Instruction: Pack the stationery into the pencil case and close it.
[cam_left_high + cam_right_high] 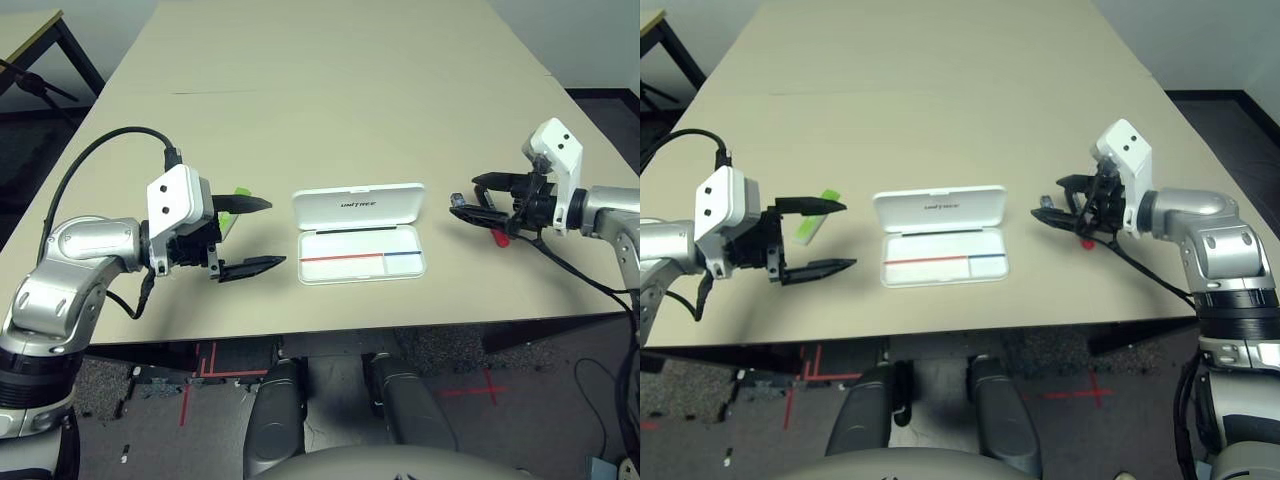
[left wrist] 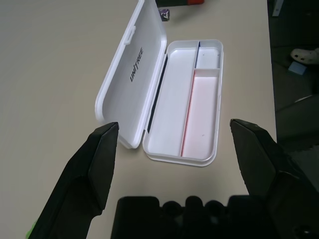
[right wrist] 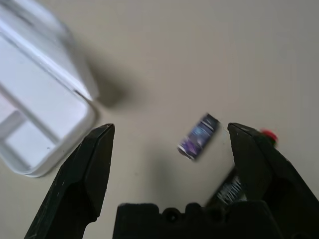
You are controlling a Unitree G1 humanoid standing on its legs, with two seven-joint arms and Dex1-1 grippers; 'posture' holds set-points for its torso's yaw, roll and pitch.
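A long beige table (image 1: 330,90) stands over dark floor with red tape marks (image 1: 200,375).

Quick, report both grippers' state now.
Left gripper: open, holding nothing.
Right gripper: open, holding nothing, above the small block.

White pencil case (image 1: 360,235) lies open mid-table, lid (image 1: 358,206) raised on the far side with dark lettering, tray empty with a red-and-blue line. Lime-green marker (image 1: 818,224) lies left of it. Red marker (image 1: 498,236) and small dark block (image 3: 198,136) lie to its right, mostly hidden.
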